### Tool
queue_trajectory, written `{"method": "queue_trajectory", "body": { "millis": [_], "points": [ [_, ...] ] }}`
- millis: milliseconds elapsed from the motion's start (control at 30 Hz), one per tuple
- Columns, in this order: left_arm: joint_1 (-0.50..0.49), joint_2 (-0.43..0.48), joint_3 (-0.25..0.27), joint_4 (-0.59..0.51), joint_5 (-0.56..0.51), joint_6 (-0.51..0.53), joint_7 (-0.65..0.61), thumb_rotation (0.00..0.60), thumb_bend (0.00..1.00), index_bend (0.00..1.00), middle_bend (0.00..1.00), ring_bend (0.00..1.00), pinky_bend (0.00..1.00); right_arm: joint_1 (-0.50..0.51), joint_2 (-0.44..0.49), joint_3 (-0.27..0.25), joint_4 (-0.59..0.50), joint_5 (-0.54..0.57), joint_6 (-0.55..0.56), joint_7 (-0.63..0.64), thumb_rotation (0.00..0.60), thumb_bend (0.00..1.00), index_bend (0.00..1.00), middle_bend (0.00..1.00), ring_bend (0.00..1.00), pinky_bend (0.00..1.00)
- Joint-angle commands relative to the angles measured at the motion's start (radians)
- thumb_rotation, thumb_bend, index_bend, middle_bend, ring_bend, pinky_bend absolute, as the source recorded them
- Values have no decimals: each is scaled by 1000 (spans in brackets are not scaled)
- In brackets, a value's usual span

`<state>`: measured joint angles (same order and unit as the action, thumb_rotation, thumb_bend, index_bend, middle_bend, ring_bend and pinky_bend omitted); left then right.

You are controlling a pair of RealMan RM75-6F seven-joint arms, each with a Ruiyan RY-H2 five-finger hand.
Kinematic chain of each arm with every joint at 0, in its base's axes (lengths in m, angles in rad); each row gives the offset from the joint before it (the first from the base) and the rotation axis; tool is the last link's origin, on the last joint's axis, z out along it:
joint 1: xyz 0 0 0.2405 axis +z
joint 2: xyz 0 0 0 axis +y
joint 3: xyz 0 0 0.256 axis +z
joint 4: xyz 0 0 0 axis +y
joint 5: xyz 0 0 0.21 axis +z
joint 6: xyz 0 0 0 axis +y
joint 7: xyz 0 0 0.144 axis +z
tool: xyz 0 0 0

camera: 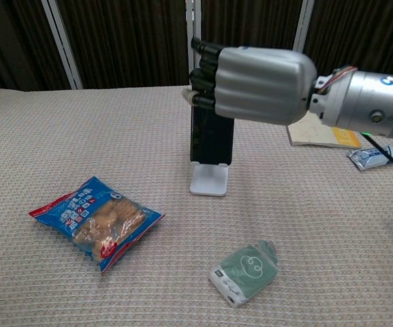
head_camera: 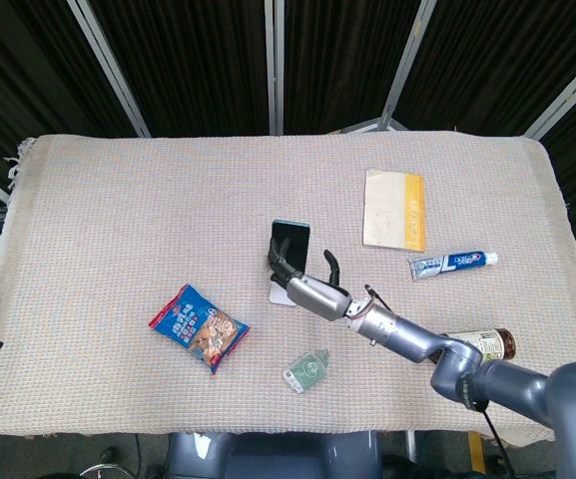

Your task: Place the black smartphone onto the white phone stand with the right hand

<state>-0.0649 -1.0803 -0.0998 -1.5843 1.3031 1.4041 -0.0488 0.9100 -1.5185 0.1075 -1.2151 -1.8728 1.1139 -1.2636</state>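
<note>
Black smartphone (camera: 211, 136) upright on white phone stand (camera: 208, 181), table centre. Right hand (camera: 254, 83) at its top edge, fingers curled over; releasing the phone. Snack bag (camera: 95, 221) at stand's 8 o'clock.

Black smartphone (head_camera: 289, 242) stands on white phone stand (head_camera: 282, 295), right hand (head_camera: 312, 292) alongside.

A beige woven cloth (head_camera: 118, 200) covers the surface. Dark pleated curtains (head_camera: 198, 60) with pale metal frame bars (head_camera: 273, 65) stand at 12 o'clock.
</note>
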Motion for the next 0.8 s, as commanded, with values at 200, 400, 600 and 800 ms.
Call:
{"method": "queue_trajectory", "body": {
  "millis": [200,400,600,800],
  "points": [
    [19,10,12,-17,74,66,-23,600,0,0,0,0,0,-295,208,6,-237,254,278,449,600,1,31,23,53,18],
    [38,7,25,-25,141,136,-21,600,0,0,0,0,0,-451,298,-25,-401,432,308,718,600,0,0,0,0,0],
    [51,7,37,-24,171,161,-37,600,0,0,0,0,0,-552,317,-91,-398,424,358,874,600,0,0,0,0,0],
    [60,17,42,-24,181,175,-62,600,0,0,0,0,0,-627,294,-131,-332,429,391,989,600,0,0,0,0,0]
  ]
}}
